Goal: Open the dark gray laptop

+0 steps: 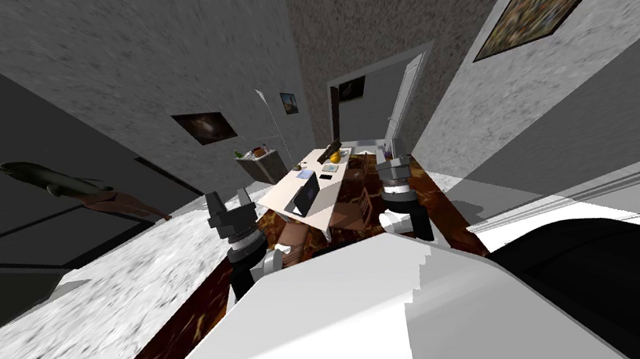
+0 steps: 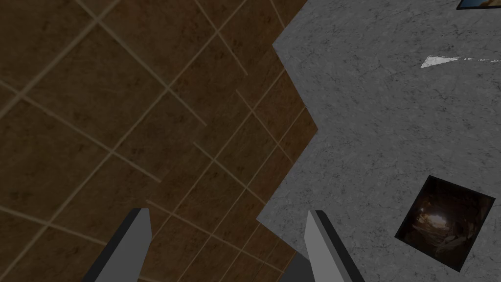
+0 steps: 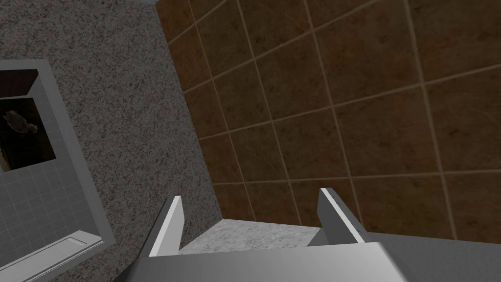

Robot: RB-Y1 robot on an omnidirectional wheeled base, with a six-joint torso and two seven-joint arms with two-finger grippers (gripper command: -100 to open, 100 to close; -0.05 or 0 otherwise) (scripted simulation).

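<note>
- The dark gray laptop [image 1: 304, 195] sits near the end of the pale tabletop [image 1: 327, 197] closest to me, straight ahead and well apart from both hands.
- It lies between the two hands. I judge the left hand [image 1: 229, 200] slightly the nearer, though the difference is small.
- The tabletop's long axis runs away from me. The laptop is small, but I can tell that its lid stands open.
- The left hand is wide open and holds nothing, its fingers [image 2: 139, 235] spread apart.
- The right hand [image 1: 391, 151] is also wide open and empty, raised off to the right of the tabletop.
- I count one laptop I can be sure of, one tabletop and two hands. There is also one other dark thing [image 1: 328, 152] at the far end that I cannot identify.
- I judge the base has to close in before either arm can reach.
</note>
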